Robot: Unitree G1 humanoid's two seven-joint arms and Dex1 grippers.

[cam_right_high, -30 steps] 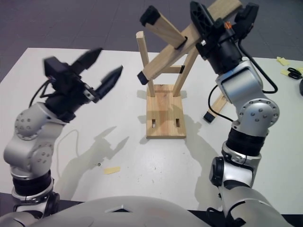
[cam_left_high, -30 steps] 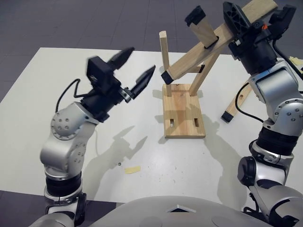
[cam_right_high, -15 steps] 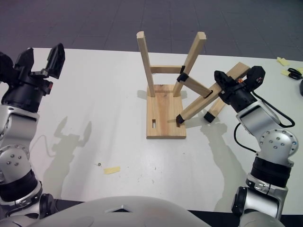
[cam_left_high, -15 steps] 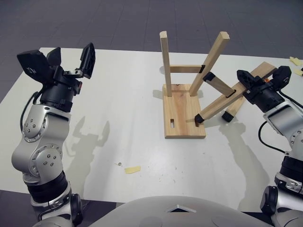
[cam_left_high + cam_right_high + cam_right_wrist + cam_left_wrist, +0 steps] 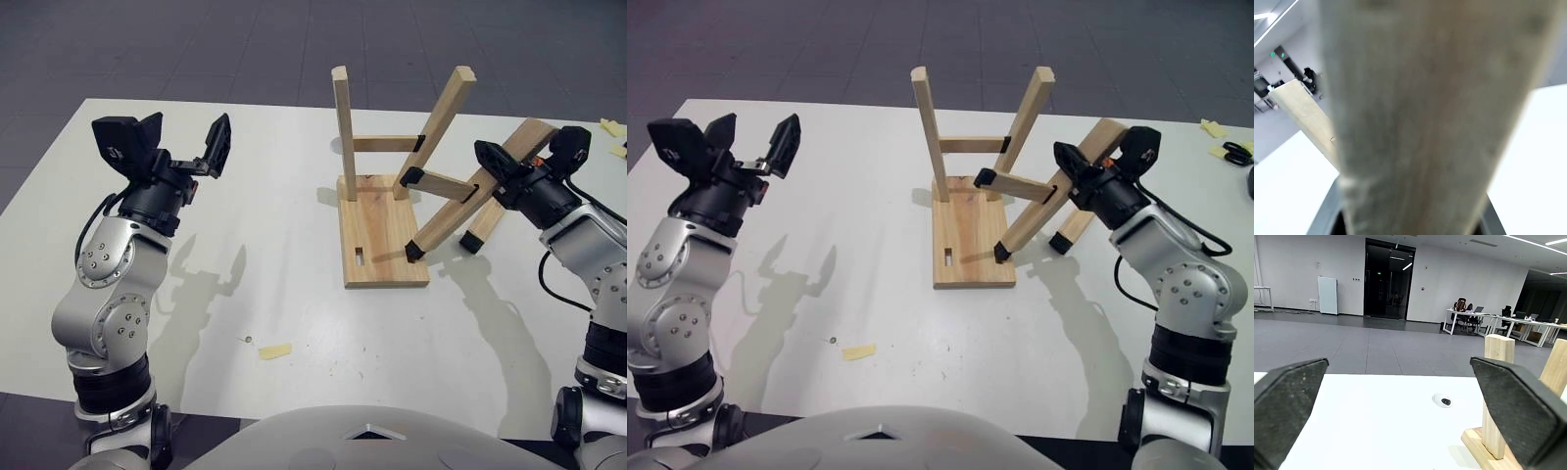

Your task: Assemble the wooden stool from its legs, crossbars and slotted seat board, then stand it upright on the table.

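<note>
The slotted seat board (image 5: 382,240) lies flat mid-table. Two legs (image 5: 343,132) stand in its far end, the right one tilted, joined by a crossbar (image 5: 384,143). My right gripper (image 5: 527,157) is shut on a third leg (image 5: 460,204), held slanting with its black-capped foot on the board's right edge. That leg's crossbar (image 5: 436,184) points toward the tilted leg. In the right wrist view the held leg (image 5: 1415,107) runs right before the camera. A fourth leg (image 5: 485,225) lies on the table behind it. My left gripper (image 5: 186,142) hangs open and holds nothing, above the table's left side.
A scrap of yellow tape (image 5: 274,351) and a small screw (image 5: 248,340) lie near the front of the white table (image 5: 245,245). Yellow scraps (image 5: 609,125) and scissors (image 5: 1236,149) sit at the far right edge. A round grommet (image 5: 1442,400) is set in the table's far side.
My right arm has brought the leg and crossbar down from high above the board until the foot rests on it. My left arm has drawn back left, away from the stool.
</note>
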